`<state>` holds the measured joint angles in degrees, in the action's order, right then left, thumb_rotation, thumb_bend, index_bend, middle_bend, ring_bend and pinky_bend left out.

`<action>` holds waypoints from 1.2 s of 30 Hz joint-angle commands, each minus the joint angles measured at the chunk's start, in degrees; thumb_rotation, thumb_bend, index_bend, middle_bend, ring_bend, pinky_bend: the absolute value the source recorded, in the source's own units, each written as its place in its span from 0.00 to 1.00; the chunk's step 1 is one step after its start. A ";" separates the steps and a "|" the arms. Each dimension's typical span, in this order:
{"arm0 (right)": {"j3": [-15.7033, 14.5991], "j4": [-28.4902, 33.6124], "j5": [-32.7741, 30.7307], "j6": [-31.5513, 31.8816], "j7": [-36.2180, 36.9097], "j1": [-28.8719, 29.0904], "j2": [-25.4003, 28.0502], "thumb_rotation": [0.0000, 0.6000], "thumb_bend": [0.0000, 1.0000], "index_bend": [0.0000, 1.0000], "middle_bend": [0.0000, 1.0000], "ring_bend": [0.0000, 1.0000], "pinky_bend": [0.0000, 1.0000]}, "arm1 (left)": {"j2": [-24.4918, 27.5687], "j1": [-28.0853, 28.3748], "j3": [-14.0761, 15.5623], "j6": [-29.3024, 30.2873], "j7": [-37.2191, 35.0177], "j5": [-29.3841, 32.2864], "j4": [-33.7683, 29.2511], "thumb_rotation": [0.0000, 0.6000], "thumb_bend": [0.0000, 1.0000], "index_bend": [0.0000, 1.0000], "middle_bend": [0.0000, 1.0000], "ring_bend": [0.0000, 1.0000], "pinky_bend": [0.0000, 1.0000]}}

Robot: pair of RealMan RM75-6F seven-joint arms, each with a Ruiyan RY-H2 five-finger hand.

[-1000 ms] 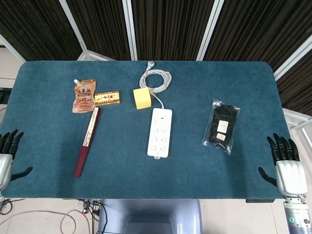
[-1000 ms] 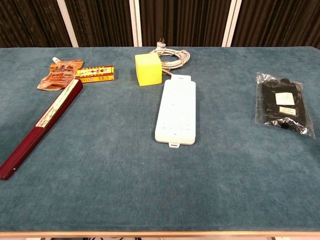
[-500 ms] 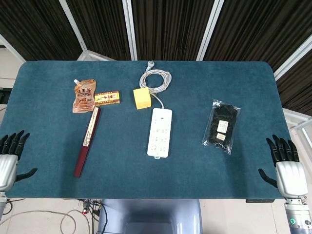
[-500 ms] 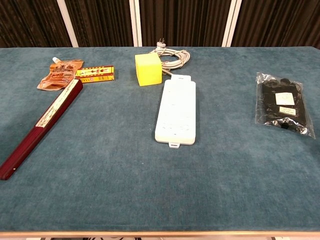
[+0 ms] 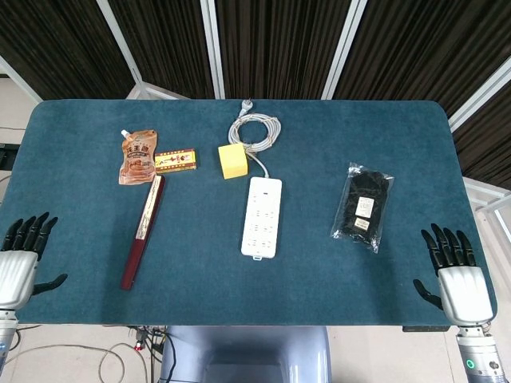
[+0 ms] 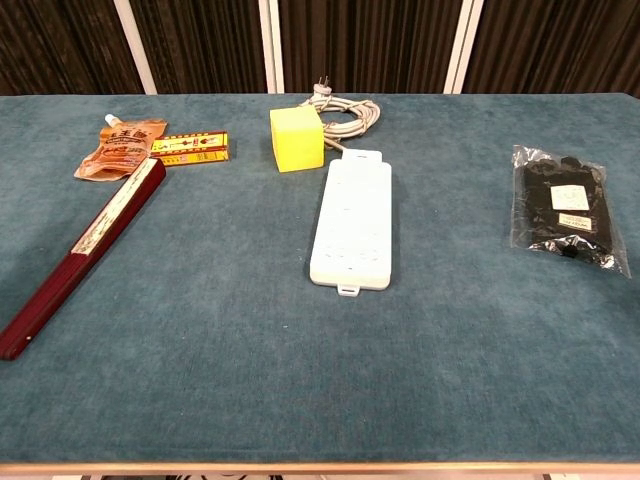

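my left hand (image 5: 17, 271) sits at the table's (image 5: 200, 275) near left corner, about eight o'clock on the top, fingers spread and nothing in it; my right hand (image 5: 457, 283) mirrors it at about four o'clock, fingers apart as well and empty. neither shows in the chest view. nothing on the table is touched by either hand, so i judge the work as not started: every item lies flat and apart from my fingers. nearest my left hand is the dark red folded fan (image 5: 144, 231), lying lengthwise at about nine o'clock, its far end just below the orange snack pouch (image 5: 137, 156) and the small yellow-red box (image 5: 176, 161) at ten o'clock. nearest my right hand is the black item in a clear bag (image 5: 363, 206), at about three o'clock, near but not touching. in the middle lies the white power strip (image 5: 262, 216), with the yellow cube (image 5: 232, 160) just beyond it toward twelve and the coiled cord (image 5: 255, 129) behind that. all reaching, gripping and moving is left to do, as far as i can judge.
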<state>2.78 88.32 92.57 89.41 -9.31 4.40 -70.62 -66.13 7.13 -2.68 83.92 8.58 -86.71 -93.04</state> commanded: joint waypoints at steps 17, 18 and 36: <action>-2.26 5.14 6.92 -15.75 -13.96 10.17 -7.71 1.00 0.37 0.03 0.11 0.08 0.16 | -0.85 16.80 -10.28 -17.21 19.20 10.59 -16.18 1.00 0.08 0.00 0.00 0.00 0.00; -2.11 5.55 6.61 -16.72 -14.74 10.66 -8.36 1.00 0.39 0.04 0.11 0.09 0.16 | -1.32 17.90 -11.13 -18.02 20.01 11.93 -16.81 1.00 0.08 0.00 0.00 0.00 0.00; 2.99 4.23 -2.72 -28.83 -22.25 19.68 -23.59 1.00 0.47 0.07 0.14 0.11 0.21 | -9.65 35.55 -18.41 -22.67 34.58 34.32 -14.90 1.00 0.09 0.00 0.00 0.00 0.00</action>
<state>5.01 93.35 90.89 61.40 -30.94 23.17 -93.01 -74.90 41.32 -20.67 61.38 42.21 -53.83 -108.67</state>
